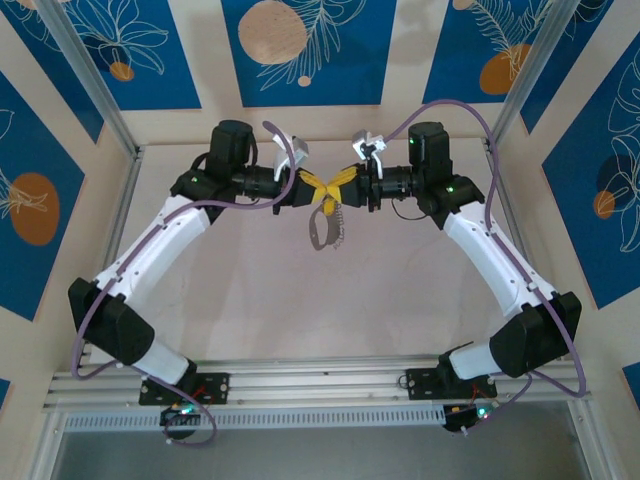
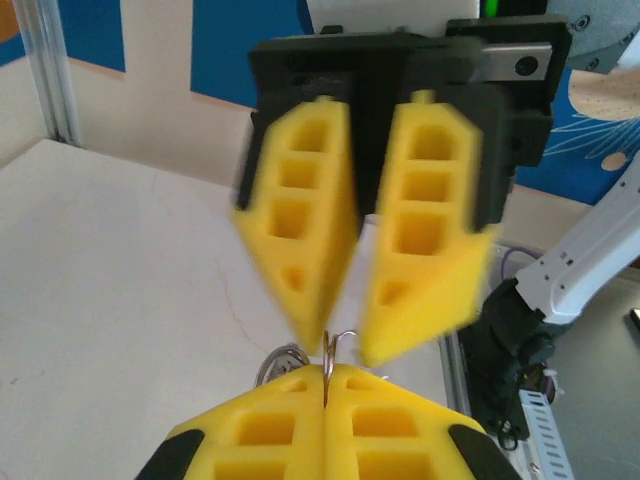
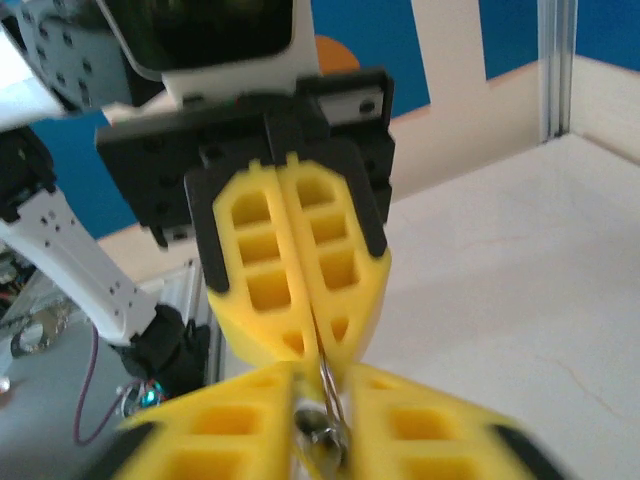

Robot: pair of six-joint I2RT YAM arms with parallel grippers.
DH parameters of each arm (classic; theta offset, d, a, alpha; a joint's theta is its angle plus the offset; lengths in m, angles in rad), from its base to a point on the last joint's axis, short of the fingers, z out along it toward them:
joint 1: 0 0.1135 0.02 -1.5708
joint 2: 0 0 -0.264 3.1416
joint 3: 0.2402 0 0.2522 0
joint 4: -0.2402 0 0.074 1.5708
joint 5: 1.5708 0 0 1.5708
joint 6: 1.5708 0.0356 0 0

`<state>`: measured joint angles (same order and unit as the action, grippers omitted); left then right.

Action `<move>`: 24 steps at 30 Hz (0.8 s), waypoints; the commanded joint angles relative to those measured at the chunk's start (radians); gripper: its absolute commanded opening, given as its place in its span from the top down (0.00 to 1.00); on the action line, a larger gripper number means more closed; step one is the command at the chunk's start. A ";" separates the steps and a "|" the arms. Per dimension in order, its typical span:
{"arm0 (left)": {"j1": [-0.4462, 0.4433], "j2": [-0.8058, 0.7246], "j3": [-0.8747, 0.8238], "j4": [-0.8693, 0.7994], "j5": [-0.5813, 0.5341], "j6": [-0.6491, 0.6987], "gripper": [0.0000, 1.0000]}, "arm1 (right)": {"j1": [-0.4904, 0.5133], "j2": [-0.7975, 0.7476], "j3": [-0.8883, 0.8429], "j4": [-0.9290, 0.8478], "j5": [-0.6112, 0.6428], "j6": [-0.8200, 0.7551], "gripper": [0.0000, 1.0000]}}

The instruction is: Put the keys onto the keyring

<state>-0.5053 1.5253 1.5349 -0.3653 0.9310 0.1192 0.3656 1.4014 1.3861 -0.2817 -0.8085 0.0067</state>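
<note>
Top external: keyring (image 1: 321, 230) hangs over the table (image 1: 250, 300), its top hidden by meeting fingertips (image 1: 318, 186); left wrist resolves the left gripper (image 2: 325, 378) clamped shut on its thin wire, facing the right gripper (image 2: 345, 348), jaws parted.

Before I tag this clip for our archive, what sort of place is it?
Likely a robot lab test cell: two arms bolted to a metal rail at the edge of a pale table, aluminium frame posts, blue printed panels around.
</note>
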 commanded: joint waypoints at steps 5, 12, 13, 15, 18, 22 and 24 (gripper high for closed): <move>-0.012 -0.090 -0.109 0.270 -0.106 -0.154 1.00 | -0.088 -0.152 -0.211 0.388 0.040 0.280 0.52; -0.011 -0.111 -0.145 0.344 -0.103 -0.206 1.00 | -0.078 -0.203 -0.341 0.553 0.092 0.379 0.51; -0.011 -0.111 -0.146 0.349 -0.102 -0.212 1.00 | -0.071 -0.200 -0.348 0.566 0.088 0.383 0.51; -0.012 -0.111 -0.145 0.359 -0.100 -0.219 1.00 | -0.054 -0.196 -0.358 0.579 0.095 0.377 0.50; -0.012 -0.112 -0.148 0.375 -0.095 -0.237 1.00 | -0.022 -0.194 -0.372 0.578 0.138 0.350 0.49; -0.013 -0.117 -0.150 0.385 -0.090 -0.247 1.00 | 0.010 -0.190 -0.371 0.556 0.177 0.314 0.48; -0.013 -0.117 -0.148 0.389 -0.084 -0.251 1.00 | 0.018 -0.184 -0.368 0.544 0.192 0.302 0.48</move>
<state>-0.5129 1.4406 1.3918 -0.0315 0.8295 -0.1093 0.3721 1.2102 1.0195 0.2611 -0.6624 0.3401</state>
